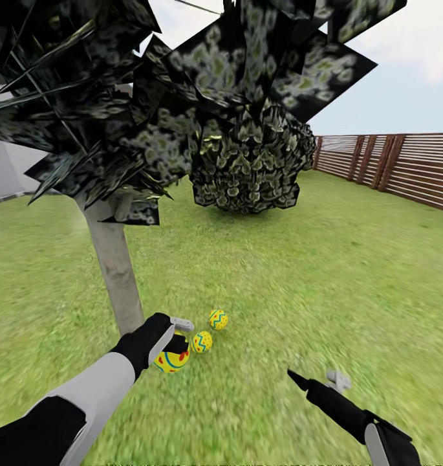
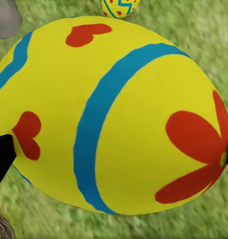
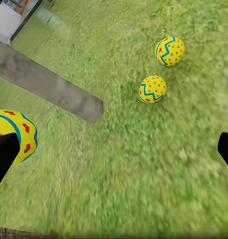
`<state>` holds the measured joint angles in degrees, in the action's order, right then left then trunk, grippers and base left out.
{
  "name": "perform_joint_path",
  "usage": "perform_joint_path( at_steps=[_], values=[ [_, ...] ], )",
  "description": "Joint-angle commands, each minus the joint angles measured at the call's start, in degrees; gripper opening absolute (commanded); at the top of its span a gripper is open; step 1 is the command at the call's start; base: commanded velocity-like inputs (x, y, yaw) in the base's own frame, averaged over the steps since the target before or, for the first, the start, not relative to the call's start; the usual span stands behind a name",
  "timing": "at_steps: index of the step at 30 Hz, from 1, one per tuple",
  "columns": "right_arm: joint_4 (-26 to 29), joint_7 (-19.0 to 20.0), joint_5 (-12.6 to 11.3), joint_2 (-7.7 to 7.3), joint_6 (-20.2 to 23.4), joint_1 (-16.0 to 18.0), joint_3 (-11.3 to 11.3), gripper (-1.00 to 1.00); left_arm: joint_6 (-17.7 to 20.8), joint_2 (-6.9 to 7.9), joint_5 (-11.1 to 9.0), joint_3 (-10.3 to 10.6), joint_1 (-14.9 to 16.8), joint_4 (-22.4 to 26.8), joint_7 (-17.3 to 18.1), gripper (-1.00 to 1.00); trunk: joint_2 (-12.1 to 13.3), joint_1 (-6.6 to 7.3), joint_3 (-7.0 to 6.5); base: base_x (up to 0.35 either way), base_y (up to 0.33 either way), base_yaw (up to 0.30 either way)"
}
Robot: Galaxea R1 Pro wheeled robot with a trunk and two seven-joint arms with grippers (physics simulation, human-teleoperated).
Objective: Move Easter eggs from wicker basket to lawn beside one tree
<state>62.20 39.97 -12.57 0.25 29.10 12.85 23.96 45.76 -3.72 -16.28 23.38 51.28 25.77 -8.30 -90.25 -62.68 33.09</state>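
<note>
Beside the tree trunk (image 1: 116,272) | left end effector (image 1: 176,346) pinches flower egg (image 2: 114,119) just above lawn (image 1: 279,272) | two zigzag eggs (image 1: 202,341) (image 1: 218,318) on grass nearby | right end effector (image 1: 315,382) spread, empty.

Bright, even daylight all over, with no strong shadows on the lawn (image 1: 324,272) and no glare. Looked soft and smeared on the grass at 5 and 7 o'clock in the head view. Blurry too around the big egg (image 2: 109,119) up close. Fence (image 1: 402,165) bent a little at 3 o'clock.
</note>
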Motion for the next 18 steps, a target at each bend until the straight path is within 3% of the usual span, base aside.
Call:
perform_joint_path(
  at_steps=[1,18],
  values=[
    [-0.2,0.1,-0.4,0.02,0.4,0.1,0.1,1.00,0.1,0.05,-0.6,0.4,0.0,0.1,-0.5,-1.00,-0.4,-0.22,0.31,0.000,0.000,0.000],
    [-0.7,0.1,-0.3,-0.07,0.4,0.1,0.1,1.00,-0.1,0.03,-0.6,0.4,0.0,0.1,-0.5,-1.00,-7.3,-3.96,4.52,0.000,0.000,0.000]
  ],
)
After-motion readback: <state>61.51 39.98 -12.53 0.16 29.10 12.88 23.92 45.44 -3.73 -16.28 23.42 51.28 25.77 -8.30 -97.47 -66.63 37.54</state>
